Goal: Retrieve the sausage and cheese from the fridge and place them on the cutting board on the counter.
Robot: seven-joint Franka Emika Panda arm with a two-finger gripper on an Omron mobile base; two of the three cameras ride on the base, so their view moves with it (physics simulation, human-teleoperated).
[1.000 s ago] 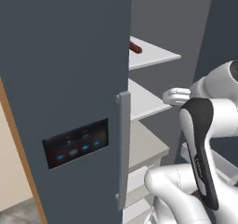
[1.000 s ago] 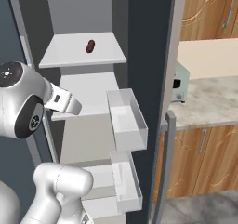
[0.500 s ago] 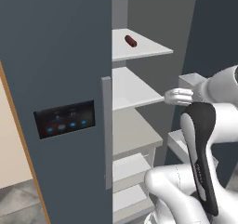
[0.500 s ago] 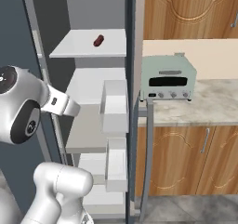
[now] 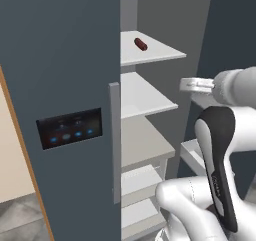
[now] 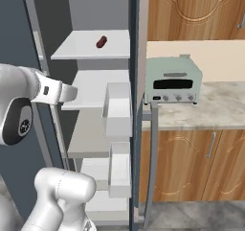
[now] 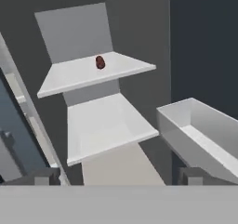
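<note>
Hand view: door bin (image 7: 200, 130) right of bare shelves; sausage (image 7: 100, 62) on top shelf (image 7: 88, 74), well beyond gripper (image 7: 118, 176), spread wide, empty.

The fridge (image 5: 65, 85) is tall and dark slate-grey, its right door swung open on pale shelves, with a blue-lit black panel on the closed left door. The sausage (image 5: 141, 44), a stubby dark red-brown cylinder, lies alone on the top shelf. The mottled stone counter (image 6: 217, 105) stands just beside the fridge
</note>
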